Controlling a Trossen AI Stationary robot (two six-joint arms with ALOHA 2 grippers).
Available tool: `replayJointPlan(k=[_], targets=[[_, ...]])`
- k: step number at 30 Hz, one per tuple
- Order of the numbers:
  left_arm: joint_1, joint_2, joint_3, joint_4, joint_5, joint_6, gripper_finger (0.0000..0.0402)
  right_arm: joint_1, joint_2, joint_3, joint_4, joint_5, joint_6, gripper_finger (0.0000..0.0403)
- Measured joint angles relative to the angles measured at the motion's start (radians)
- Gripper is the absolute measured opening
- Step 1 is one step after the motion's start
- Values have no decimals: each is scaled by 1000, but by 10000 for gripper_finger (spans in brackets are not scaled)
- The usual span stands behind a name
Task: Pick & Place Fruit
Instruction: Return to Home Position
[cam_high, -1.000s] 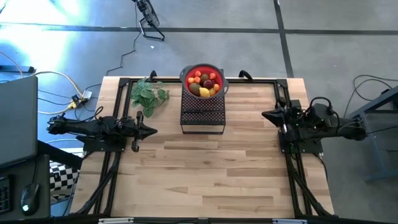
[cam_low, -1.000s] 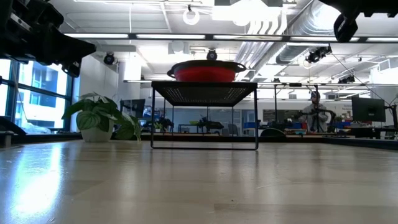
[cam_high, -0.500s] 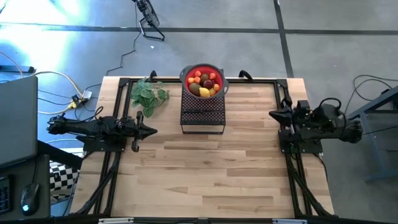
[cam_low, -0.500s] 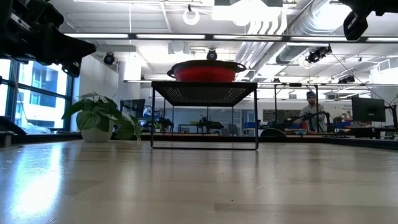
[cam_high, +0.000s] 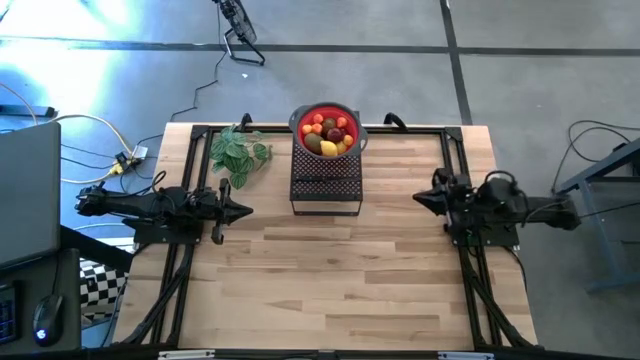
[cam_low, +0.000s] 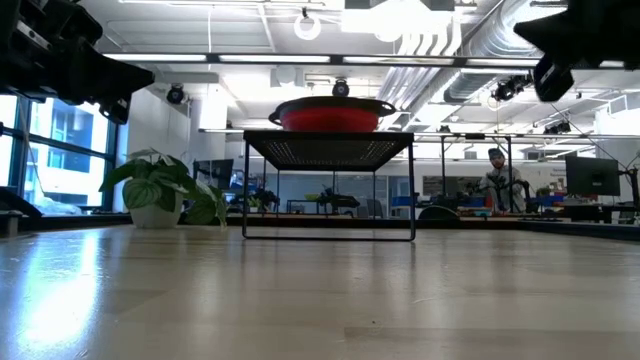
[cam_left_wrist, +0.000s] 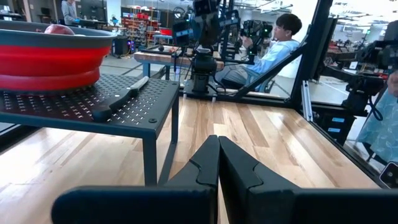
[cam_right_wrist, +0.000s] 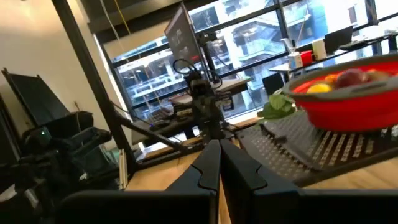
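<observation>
1. Fruit (cam_high: 327, 133): we see yellow, red, orange and olive pieces heaped together inside the red strainer bowl (cam_high: 298, 122). The bowl stands on the far end of a black perforated rack (cam_high: 325, 190), at the middle of the table's far side.
2. We find no loose piece on the wooden table (cam_high: 330, 280) in the high view, so we judge the picking and placing finished.
3. A black-handled knife (cam_left_wrist: 121, 99) lies on the rack just beside the bowl, and a leafy plant (cam_high: 238, 152) stands near the rack's left side. Neither belongs in the bowl.
4. The left gripper (cam_high: 246, 211) sits by the table's left edge, pointing inward, well apart from the rack. Its wrist view shows the 2 fingers pressed together with nothing between them.
5. The right gripper (cam_high: 418, 197) sits by the right edge, pointing inward, also well apart from the rack. Its 2 fingers likewise meet, holding nothing.
6. What is left, in our judgement, is only parking. Only the left arm looks folded low at its own side; the right arm is still held higher and coming down.
</observation>
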Motion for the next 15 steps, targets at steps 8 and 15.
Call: replayJointPlan(k=[8, 15], targets=[[0, 0, 0, 0, 0, 0, 0, 0, 0, -126, 106, -67, 59, 4], [0, 0, 0, 0, 0, 0, 0, 0, 0, -141, 94, -138, 59, 4]])
